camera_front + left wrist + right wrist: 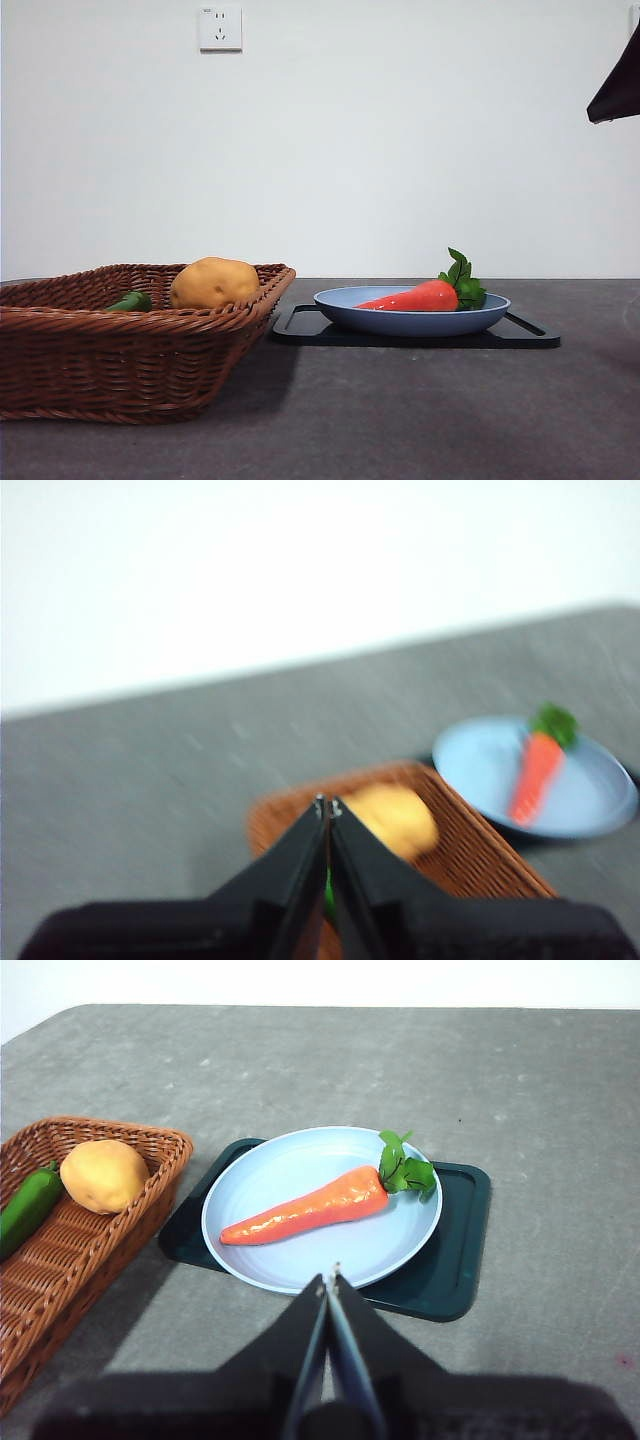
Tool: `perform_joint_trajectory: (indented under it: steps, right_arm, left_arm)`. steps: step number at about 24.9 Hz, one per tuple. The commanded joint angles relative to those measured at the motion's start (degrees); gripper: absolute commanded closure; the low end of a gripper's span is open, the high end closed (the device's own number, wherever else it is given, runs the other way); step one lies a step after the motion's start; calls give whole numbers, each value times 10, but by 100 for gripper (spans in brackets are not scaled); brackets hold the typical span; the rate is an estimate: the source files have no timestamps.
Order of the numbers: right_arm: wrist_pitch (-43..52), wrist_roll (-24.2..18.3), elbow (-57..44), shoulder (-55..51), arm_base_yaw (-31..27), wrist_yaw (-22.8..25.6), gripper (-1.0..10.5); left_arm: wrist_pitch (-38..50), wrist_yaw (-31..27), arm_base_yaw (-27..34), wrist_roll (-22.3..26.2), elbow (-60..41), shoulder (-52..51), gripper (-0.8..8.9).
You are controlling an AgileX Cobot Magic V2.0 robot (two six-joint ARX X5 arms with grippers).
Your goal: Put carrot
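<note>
Presently I am holding my right gripper (329, 1278) raised short of the blue plate (262, 1174), its jaws pressed together and gripping nothing. My left gripper (328, 806) is hovering short of the wicker basket (478, 852), jaws likewise closed and empty. The carrot (305, 1209) is lying flat on the plate, glossy red-orange, tapering to a point toward the basket, green leaves (405, 1169) at its thick end.

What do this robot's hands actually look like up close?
Each one is a plain pincer, not a hand. The left gripper and the right gripper each have two matte black jaws, broad at the base and tapering to a thin point with a small pale tip. No cables, markings or coverings show on them.
</note>
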Motion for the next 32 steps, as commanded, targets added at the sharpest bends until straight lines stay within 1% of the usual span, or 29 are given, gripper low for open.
perform_joint_trajectory:
  steps: [1, 3, 5, 9, 12, 16, 19, 32]
  right_arm:
    - [5, 5, 2, 2, 3, 2, 943]
    - [5, 5, 2, 2, 3, 2, 943]
    - [5, 5, 2, 2, 3, 2, 943]
    - [5, 5, 2, 2, 3, 2, 943]
    - [5, 5, 2, 2, 3, 2, 943]
    - [5, 5, 2, 2, 3, 2, 943]
    - [5, 5, 2, 2, 3, 2, 943]
    - [5, 5, 2, 2, 3, 2, 943]
  left_arm:
    - [1, -1, 48, 19, -19, -50, 805]
    - [5, -1, 102, 19, -51, -78, 805]
    - [23, 1, 141, 17, -92, -96, 805]
    - [88, -1, 171, 17, -187, -128, 805]
    - [115, 0, 180, 17, -245, -148, 805]
    - [115, -1, 180, 13, -280, -148, 805]
    - [100, 2, 180, 13, -286, -148, 805]
    - [105, 1, 180, 13, -286, -146, 805]
